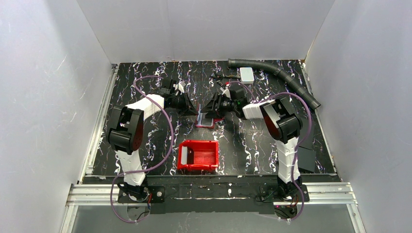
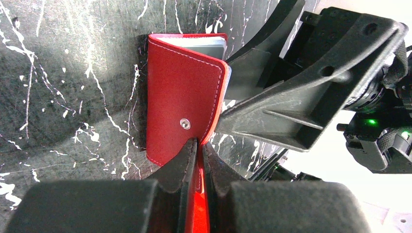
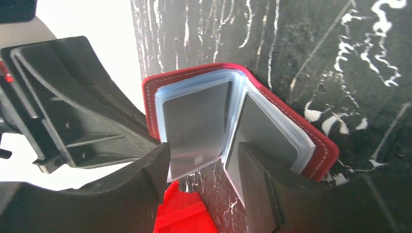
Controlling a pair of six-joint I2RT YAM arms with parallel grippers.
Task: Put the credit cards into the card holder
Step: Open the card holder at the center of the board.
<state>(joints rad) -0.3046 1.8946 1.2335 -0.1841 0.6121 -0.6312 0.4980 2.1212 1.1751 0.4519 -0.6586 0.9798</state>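
- The small dark red folding card holder [image 2: 182, 97] lies part open near the middle of the black marbled tabletop [image 1: 145, 77], between my two arms.
- My left gripper [image 2: 198, 145] is pinched tight on the lower edge of the snap-button cover and holds that flap up. I want this pinch steady so the holder does not fold shut.
- My right gripper [image 3: 204, 160] has its jaws apart and grips nothing. A thin flat pale grey credit card [image 3: 194, 124] sits in a clear plastic sleeve [image 3: 233, 82] of the lifted leaf, with its lower corner poking out between those jaws.
- I judge the step in hand to be seating that card. I would nudge it lightly along the sleeve toward 12 o'clock in the right wrist view, square to the opening, so the corner does not catch or buckle the plastic.
- A second grey card [image 3: 265, 136] lies in the sleeve at 3 o'clock of the first and looks fully in.
- The two grippers are just beside each other at the holder. In the left wrist view the right one's body crowds the cover from 3 o'clock, so I should back it out without knocking the flap.
- From above, a bright red plastic bin [image 1: 198, 168] sits at 6 o'clock of the holder, near but apart.
- A white boxy block [image 1: 247, 74] is at 1 o'clock and a black ribbed hose [image 1: 279, 74] at 2 o'clock. Black flat sheets [image 1: 307, 159] lie at 4 o'clock by the tabletop's edge.
- I judge that none of these is in the way.
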